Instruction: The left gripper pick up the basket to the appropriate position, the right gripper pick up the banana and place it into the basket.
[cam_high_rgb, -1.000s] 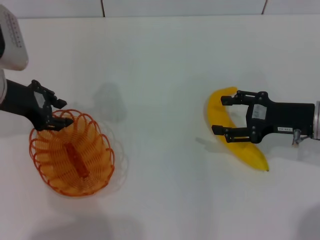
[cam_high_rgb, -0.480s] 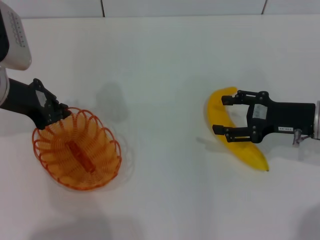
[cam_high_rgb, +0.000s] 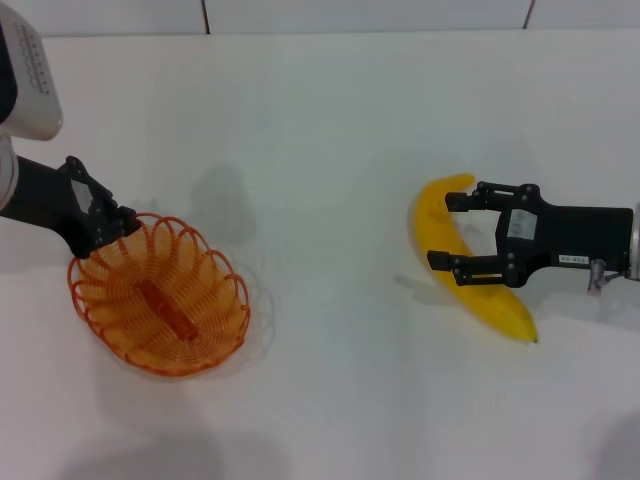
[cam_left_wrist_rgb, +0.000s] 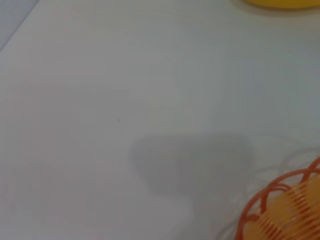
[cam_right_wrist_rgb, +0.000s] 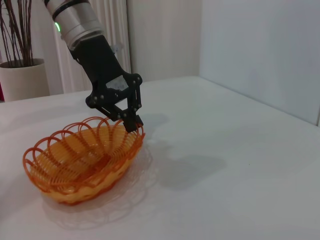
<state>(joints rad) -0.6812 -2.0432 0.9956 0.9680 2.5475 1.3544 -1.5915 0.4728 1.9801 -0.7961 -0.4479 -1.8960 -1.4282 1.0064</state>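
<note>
Now | left hand grips basket rim | banana outside

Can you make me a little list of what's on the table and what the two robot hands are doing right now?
basket: orange wire basket, on the robot's left side of the white table, nothing in it
left gripper: fingers shut on the basket's rim
banana: yellow banana lying on the table, on the robot's right
right gripper: fingers open, both above the banana, not closed on it
banana in basket: not yet
</note>
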